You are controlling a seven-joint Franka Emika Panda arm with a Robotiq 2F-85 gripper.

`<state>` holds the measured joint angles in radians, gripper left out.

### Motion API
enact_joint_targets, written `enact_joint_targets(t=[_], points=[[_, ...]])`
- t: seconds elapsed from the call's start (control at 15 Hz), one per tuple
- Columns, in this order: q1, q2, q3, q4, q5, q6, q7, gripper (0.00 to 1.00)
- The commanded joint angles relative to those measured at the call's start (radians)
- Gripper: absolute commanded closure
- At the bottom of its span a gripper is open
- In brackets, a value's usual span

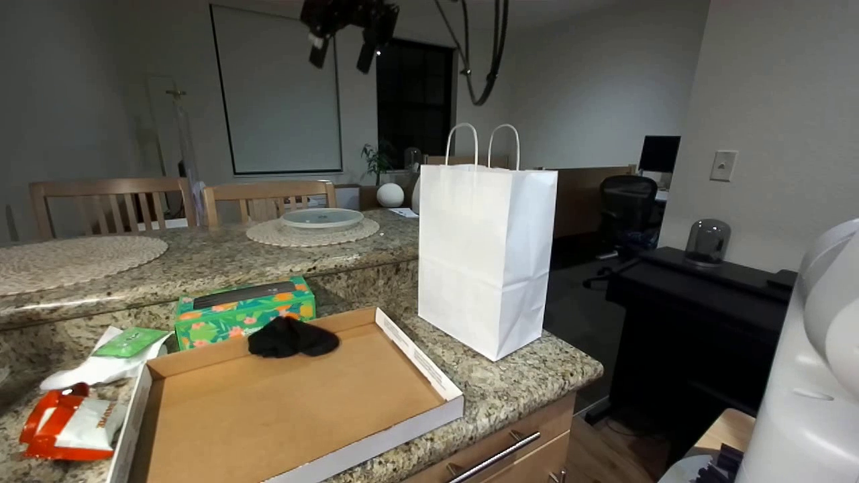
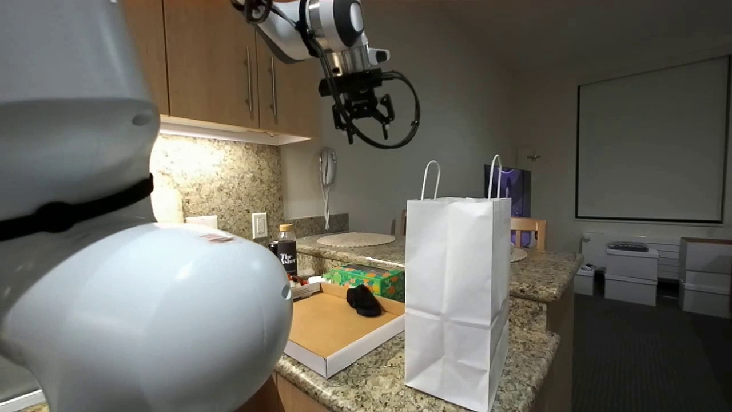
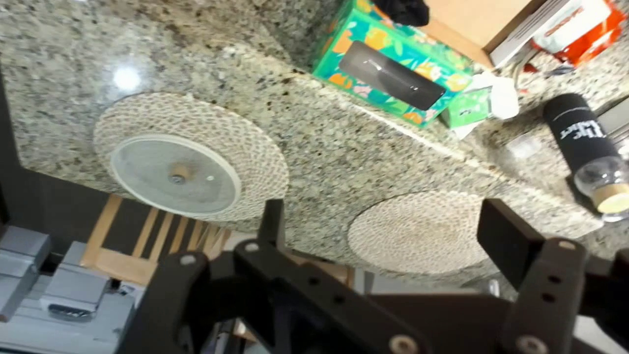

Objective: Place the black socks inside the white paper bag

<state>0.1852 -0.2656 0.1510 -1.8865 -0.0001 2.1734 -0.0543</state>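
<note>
A crumpled clump of black socks (image 1: 288,337) (image 2: 363,301) lies at the rear wall of the shallow cardboard tray, beside the flowered box. At the wrist view's top edge only part of the socks (image 3: 405,11) shows. The white paper bag (image 1: 470,255) (image 2: 452,297) stands upright on the counter near its end, both loop handles up; its inside is hidden. High above the counter, well apart from socks and bag, hangs my gripper (image 1: 341,65) (image 2: 368,138). In the wrist view the fingers (image 3: 273,221) are spread wide, with nothing between them.
The cardboard tray (image 1: 302,402) sits on the lower counter. Behind it is a green flowered box (image 1: 245,312); red-and-white packets (image 1: 74,422) lie beside it. A bottle (image 3: 580,137) stands near the packets. On the raised ledge are woven mats (image 3: 417,233) and a lidded dish (image 1: 322,218).
</note>
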Motion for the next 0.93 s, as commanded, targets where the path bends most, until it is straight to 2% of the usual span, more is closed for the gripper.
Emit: enact_joint_targets(t=[0.0,0.4,0.87], points=[[0.037,0.098,0.044,0.01,0.016,0.008,-0.044,0.0],[0.056,0.32,0.085,-0.037,-0.022,0.041,-0.024,0.0],[0.068,0.58,0.077,0.014,-0.044,0.023,-0.002,0.0]])
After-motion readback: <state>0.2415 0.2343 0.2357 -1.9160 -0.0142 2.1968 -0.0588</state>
